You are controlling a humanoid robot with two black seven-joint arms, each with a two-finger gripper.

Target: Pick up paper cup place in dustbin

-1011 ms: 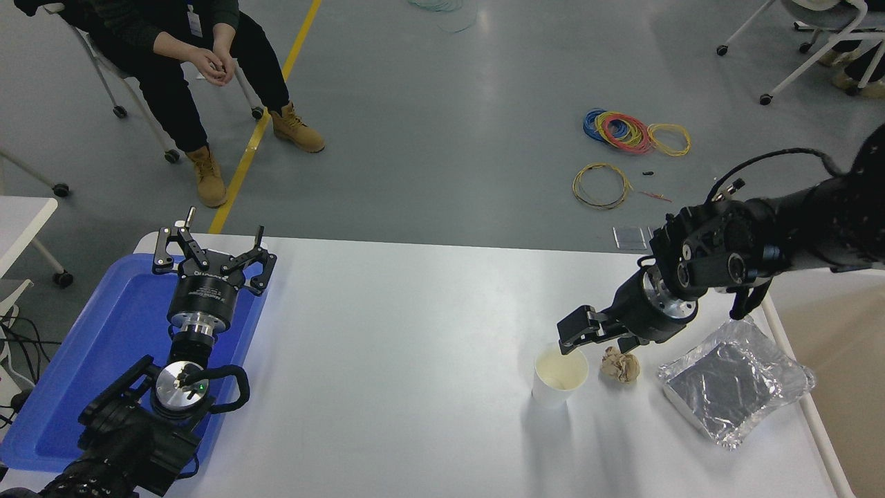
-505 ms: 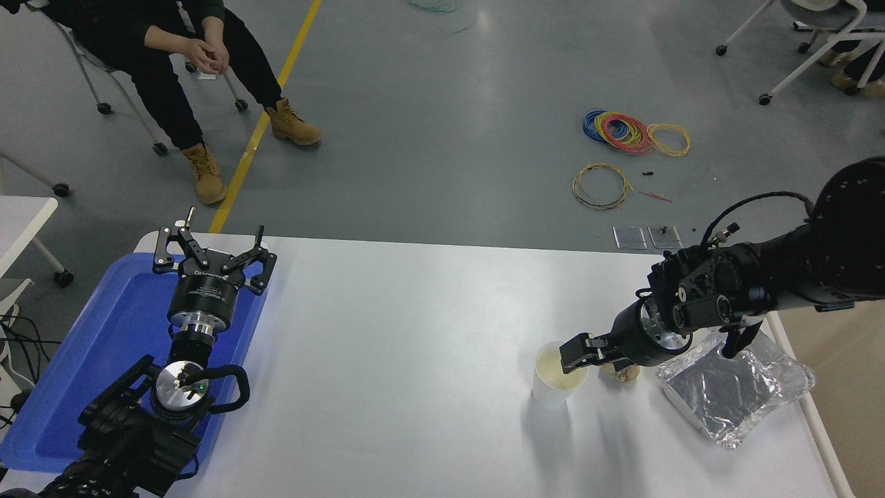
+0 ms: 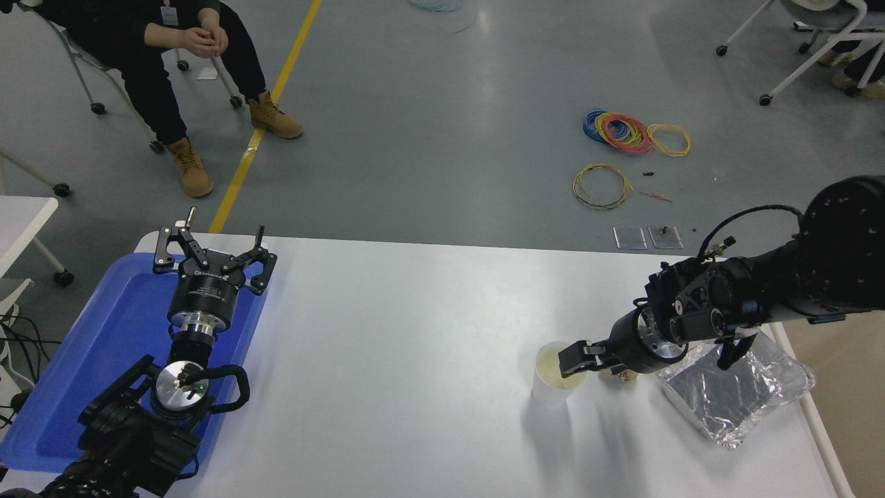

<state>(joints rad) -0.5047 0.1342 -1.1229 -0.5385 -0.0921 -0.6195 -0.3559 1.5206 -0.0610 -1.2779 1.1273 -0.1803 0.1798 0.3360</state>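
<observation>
The white paper cup (image 3: 552, 384) stands upright on the white table (image 3: 415, 332), right of centre. My right gripper (image 3: 573, 360) reaches in from the right, low over the table, with its tip at the cup's right rim and partly over the cream inside. I cannot make out whether it grips the cup. The dustbin (image 3: 857, 401) shows as a beige-tan area past the table's right edge. My left gripper (image 3: 211, 249) is parked open over the blue tray at the lower left.
A crinkled silver foil tray (image 3: 736, 394) lies just right of the cup, under my right wrist. A tan paper ball (image 3: 626, 375) is mostly hidden behind the gripper. The blue tray (image 3: 104, 346) fills the table's left end. A seated person (image 3: 166, 41) is at the far left.
My right arm has come down and a little toward the cup, its tip now at the cup's rim. The cup has not moved. The person has rolled back on the chair.
</observation>
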